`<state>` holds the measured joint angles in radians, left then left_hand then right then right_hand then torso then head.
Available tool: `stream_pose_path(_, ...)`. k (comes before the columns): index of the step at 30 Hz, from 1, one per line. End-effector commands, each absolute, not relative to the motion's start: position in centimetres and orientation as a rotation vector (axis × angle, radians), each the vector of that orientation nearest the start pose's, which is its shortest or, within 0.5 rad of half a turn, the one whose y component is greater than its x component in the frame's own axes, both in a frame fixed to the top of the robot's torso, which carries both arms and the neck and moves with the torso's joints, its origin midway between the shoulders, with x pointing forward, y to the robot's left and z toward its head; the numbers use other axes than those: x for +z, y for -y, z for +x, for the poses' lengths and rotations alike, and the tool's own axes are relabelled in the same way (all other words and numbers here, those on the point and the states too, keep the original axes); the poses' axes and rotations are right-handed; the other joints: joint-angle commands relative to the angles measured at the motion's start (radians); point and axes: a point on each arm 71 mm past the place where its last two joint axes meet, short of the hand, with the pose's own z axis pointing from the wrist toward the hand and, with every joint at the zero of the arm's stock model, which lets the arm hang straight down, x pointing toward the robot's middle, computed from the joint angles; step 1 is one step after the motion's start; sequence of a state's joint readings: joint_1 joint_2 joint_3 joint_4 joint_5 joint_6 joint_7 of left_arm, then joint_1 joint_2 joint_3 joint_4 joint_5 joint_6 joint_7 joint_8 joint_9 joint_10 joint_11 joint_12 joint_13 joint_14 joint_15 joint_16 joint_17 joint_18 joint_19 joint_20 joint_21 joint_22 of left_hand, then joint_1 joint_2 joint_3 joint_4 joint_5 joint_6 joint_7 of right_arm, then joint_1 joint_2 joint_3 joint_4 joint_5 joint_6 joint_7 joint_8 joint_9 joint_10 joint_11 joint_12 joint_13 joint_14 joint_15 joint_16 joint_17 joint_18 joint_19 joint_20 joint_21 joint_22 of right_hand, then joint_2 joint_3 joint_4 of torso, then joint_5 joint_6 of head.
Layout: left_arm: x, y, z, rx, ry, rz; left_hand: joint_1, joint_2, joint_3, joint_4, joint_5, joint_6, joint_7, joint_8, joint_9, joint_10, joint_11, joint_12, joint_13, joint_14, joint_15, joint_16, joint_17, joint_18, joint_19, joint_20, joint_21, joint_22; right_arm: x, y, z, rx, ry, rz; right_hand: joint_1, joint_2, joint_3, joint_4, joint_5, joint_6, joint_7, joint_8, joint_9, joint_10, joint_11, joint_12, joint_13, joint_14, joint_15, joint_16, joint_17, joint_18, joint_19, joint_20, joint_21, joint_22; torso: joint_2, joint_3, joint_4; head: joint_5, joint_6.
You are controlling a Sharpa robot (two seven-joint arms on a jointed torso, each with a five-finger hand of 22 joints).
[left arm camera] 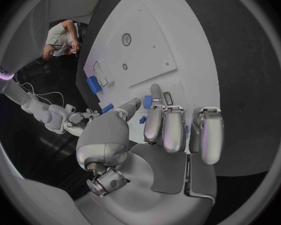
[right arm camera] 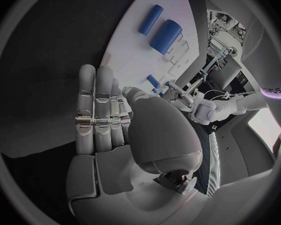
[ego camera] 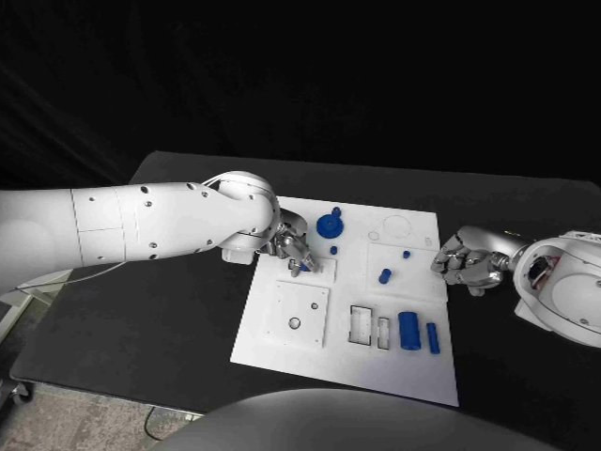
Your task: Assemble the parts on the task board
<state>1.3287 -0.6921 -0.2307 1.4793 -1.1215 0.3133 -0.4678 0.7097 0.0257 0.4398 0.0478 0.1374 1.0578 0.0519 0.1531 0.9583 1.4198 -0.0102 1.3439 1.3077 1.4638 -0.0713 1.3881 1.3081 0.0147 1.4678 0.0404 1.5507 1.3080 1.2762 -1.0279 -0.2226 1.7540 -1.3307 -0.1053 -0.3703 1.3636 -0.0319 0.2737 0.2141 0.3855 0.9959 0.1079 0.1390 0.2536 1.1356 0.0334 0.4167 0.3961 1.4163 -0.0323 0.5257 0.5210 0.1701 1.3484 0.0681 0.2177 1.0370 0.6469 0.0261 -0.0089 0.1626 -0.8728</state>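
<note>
Board: the white rectangular task board (ego camera: pixel 281 334) lies flat in the middle of the black table (ego camera: pixel 138 319); everything below is placed from it.
Left hand: the silver left hand (ego camera: pixel 293 248) hangs over the board's upper left part, fingers bunched downward. In the left wrist view a small blue part (left arm camera: pixel 142 119) sits between thumb and fingertips (left arm camera: pixel 154 92), so I judge it pinched there, held low for seating in a recess. I cannot make out which recess.
Right hand: the silver right hand (ego camera: pixel 466 259) waits just off the board's right edge, over the table. Its fingers lie straight and side by side in the right wrist view, with nothing in them; it looks parked clear of the work.
Loose parts: a large blue cylinder (ego camera: pixel 409 330) and a slimmer blue rod (ego camera: pixel 434 337) lie near the board's lower right corner, beside two empty rectangular slots (ego camera: pixel 373 326). These seem laid out ready for picking.
Other parts: a round blue disc with a stub (ego camera: pixel 329 225) sits near the board's top edge, and a small blue peg (ego camera: pixel 385 275) right of its centre.
Stage: early to middle, by my reckoning, as several pieces remain unseated.
</note>
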Motion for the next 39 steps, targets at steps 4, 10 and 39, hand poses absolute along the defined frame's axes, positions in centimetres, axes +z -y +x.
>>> stream_pose_path(4, -23.92, -15.93, 46.83, -0.365, -2.472, 0.221, -0.021, -0.003, -0.053, 0.035, -0.009, -0.004, 0.008, -0.01, -0.006, -0.011, 0.001, -0.006, 0.142, 0.069, 0.009, -0.007, 0.206, -0.008, 0.089, 0.008, -0.011, 0.254, -22.14, 23.85, 42.3, 0.417, -2.095, -0.055, 0.004, 0.003, 0.009, 0.0, 0.004, 0.0, 0.005, 0.002, 0.002, 0.002, 0.004, -0.005, -0.003, -0.002, 0.001, -0.007, 0.0, 0.01, -0.005, 0.004, -0.007, -0.002, 0.0, -0.0002, -0.0002, 0.001, 0.0)
stream_pose_path(10, -23.76, -15.93, 46.85, -0.383, -2.446, 0.194, -0.015, 0.005, -0.073, 0.049, 0.017, -0.004, 0.008, -0.011, -0.007, -0.013, 0.002, -0.007, 0.142, 0.068, 0.009, -0.008, 0.206, -0.008, 0.088, 0.009, -0.012, 0.253, -22.19, 23.86, 42.28, 0.416, -2.098, -0.056, 0.004, 0.003, 0.009, 0.0, 0.004, 0.0, 0.005, 0.002, 0.002, 0.002, 0.004, -0.005, -0.003, -0.002, 0.001, -0.007, 0.0, 0.01, -0.005, 0.004, -0.007, -0.002, 0.001, -0.0001, -0.0001, 0.0, 0.0)
stream_pose_path(39, -23.59, -15.89, 46.82, -0.428, -2.434, 0.124, 0.139, 0.038, -0.049, -0.024, 0.272, 0.02, -0.017, 0.036, 0.038, 0.002, -0.02, 0.007, 0.148, 0.078, -0.009, 0.02, 0.214, -0.012, 0.098, -0.008, 0.009, 0.259, -22.74, 23.86, 42.16, 0.418, -2.112, -0.055, 0.004, 0.003, 0.009, 0.0, 0.004, 0.0, 0.005, 0.002, 0.002, 0.002, 0.004, -0.005, -0.003, -0.003, 0.001, -0.007, 0.0, 0.01, -0.005, 0.004, -0.007, -0.002, -0.001, 0.0009, 0.0002, 0.003, 0.0)
